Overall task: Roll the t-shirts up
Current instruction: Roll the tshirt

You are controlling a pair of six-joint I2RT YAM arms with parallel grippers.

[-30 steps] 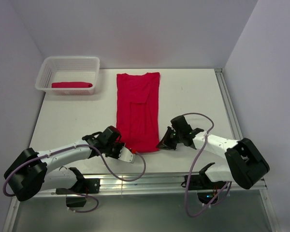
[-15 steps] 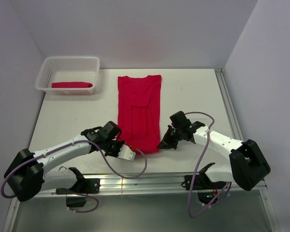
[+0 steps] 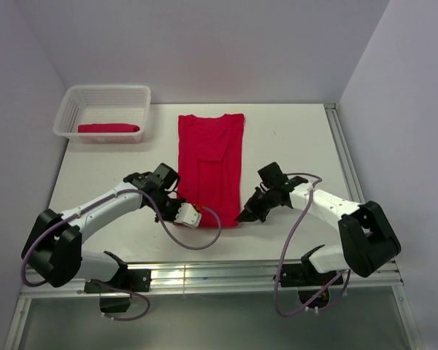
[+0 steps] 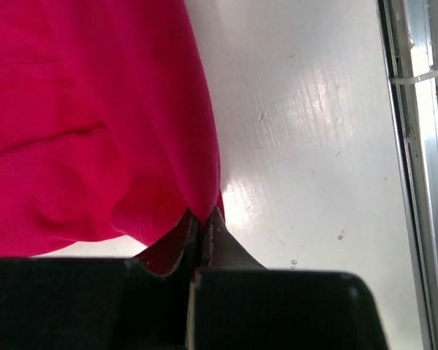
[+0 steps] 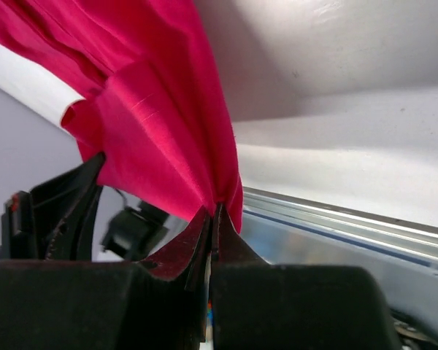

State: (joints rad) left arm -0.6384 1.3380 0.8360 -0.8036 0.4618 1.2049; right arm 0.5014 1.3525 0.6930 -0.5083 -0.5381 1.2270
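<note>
- At far left, white plastic lattice basket (image 3: 106, 88) holds a rolled crimson cloth t-shirt (image 3: 109, 129);
- left pincer (image 4: 203, 219) clamped tight on near-left hem corner of flat crimson cloth t-shirt (image 3: 210, 160), spread on white surface (image 3: 292, 138);
- right pincer (image 5: 213, 211) clamped tight on its near-right corner.

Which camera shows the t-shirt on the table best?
Top external: the whole t-shirt shows, folded narrow. The wrist views show only its near corners, pinched by the left gripper and the right gripper.
</note>
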